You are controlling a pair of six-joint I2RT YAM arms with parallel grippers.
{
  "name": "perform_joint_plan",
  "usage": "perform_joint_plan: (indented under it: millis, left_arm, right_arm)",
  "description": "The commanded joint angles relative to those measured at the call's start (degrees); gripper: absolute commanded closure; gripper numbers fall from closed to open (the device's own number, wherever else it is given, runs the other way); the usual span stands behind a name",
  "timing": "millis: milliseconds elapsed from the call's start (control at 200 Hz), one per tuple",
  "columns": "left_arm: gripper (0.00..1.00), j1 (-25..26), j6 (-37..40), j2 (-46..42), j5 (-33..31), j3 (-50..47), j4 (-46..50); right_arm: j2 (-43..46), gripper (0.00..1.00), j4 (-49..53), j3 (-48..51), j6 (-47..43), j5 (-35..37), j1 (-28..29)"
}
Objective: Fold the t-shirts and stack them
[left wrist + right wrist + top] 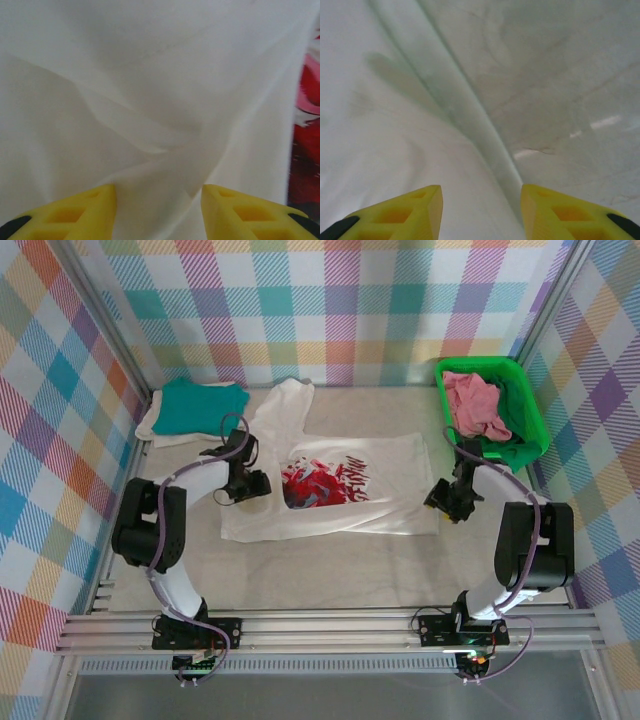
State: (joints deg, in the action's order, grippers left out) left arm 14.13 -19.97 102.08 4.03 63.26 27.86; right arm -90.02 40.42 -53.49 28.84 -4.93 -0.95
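Note:
A white t-shirt with a red-and-blue graphic and red lettering lies spread in the middle of the table, one sleeve reaching back toward the wall. My left gripper stands open over its left part; wrinkled white cloth lies between the yellow fingers. My right gripper is open at the shirt's right edge, where the hem runs between its fingers. A folded teal shirt rests on a cream one at the back left. A pink shirt is bunched in the basket.
The green plastic basket stands at the back right, close behind my right arm. Bare marbled table shows right of the white shirt's hem. Plaid walls close in the table on three sides.

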Motion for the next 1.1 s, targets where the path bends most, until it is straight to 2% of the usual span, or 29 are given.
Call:
perform_joint_plan:
  millis: [0, 100, 270, 335, 420, 495, 670, 820, 945, 1095]
  left_arm:
    - [0.53, -1.5, -0.3, 2.1, 1.4, -0.4, -2.4]
    - [0.53, -2.7, -1.0, 2.7, 1.7, -1.4, -3.6]
    - [0.53, -3.4, -0.8, 3.4, 1.4, -1.6, -3.2]
    - [0.53, -3.4, -1.0, 3.6, 1.7, -1.9, -3.6]
    - [0.53, -3.4, -1.5, 3.8, 2.2, -2.1, -4.4]
    - [0.53, -3.5, -1.8, 4.2, 2.5, -2.0, -4.8]
    - [0.53, -3.5, -1.7, 5.1, 3.0, -1.5, -4.5]
    - [0.53, -3.5, -1.9, 4.7, 2.9, -1.8, -4.9]
    - [0.53, -3.5, -2.2, 4.9, 3.2, -1.8, -5.1]
    - [0.53, -3.6, -2.3, 4.6, 2.9, -2.3, -5.4]
  right_arm:
    - [-0.3, 0.57, 1.5, 1.2, -1.6, -1.2, -0.5]
    - [-1.0, 0.60, 0.6, 1.8, -1.8, -2.9, -0.5]
    - [-1.1, 0.72, -0.3, 2.7, -1.9, -4.3, -0.5]
    - [-1.3, 0.73, -0.9, 3.3, -1.8, -4.8, -0.5]
    - [-1.7, 0.64, -1.5, 4.2, -1.7, -6.7, -0.5]
    - [-0.6, 0.63, -1.8, 5.0, -1.4, -8.3, -0.5]
    - [3.4, 0.65, 0.7, 6.2, -1.3, -6.4, -0.5]
    - [3.4, 0.80, -0.1, 7.1, -1.3, -8.0, -0.4]
    - [2.8, 1.00, 0.2, 7.0, -1.6, -8.4, -0.4]
    - [5.4, 1.00, 1.7, 6.5, -1.0, -6.8, -0.5]
